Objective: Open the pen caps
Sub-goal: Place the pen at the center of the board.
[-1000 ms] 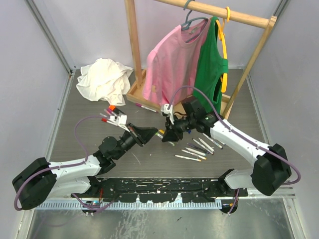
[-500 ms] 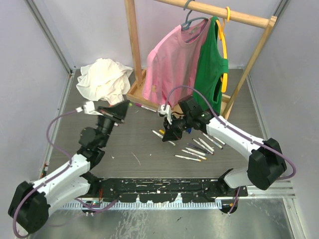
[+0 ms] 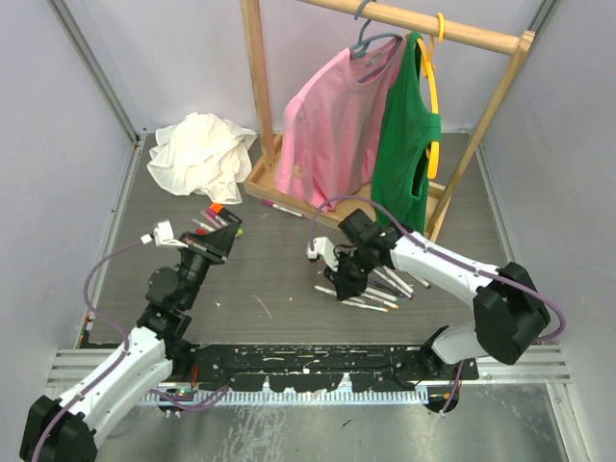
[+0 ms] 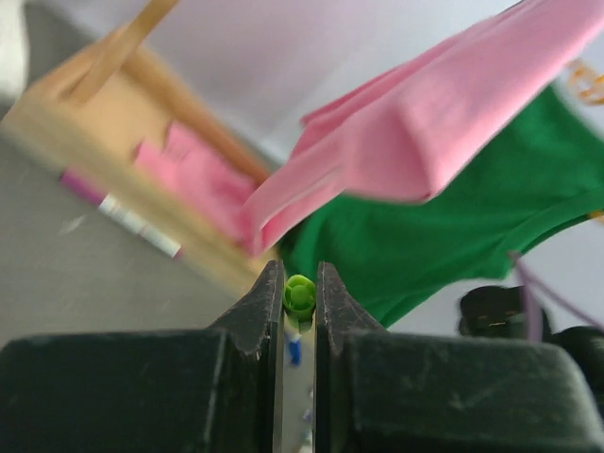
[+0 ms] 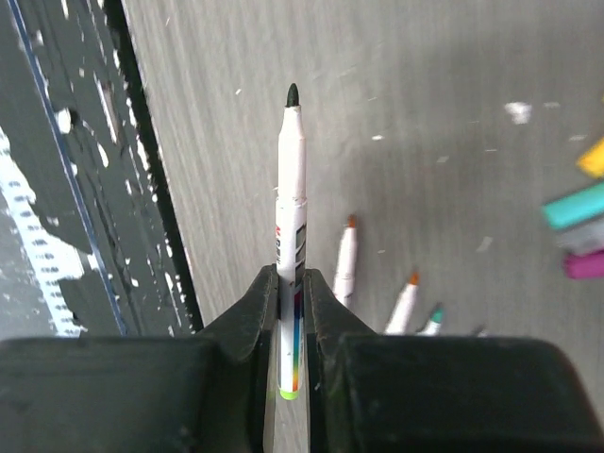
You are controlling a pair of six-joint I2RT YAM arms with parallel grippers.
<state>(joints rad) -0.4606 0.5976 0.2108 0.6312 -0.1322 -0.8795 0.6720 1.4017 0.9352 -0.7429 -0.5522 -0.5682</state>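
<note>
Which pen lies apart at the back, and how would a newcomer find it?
Find the wooden clothes rack at the back. Just in front of its base, below the pink shirt, lies a white pen with a magenta end. It lies alone, away from the pens by the right gripper.

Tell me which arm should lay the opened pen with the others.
Right. The right claw grips the opened pen beside the pen pile; the left claw only holds a green cap.

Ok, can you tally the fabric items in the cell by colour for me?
Pink shirt, hanging: 1
Green top, hanging: 1
White cloth, crumpled: 1
Total: 3
</note>
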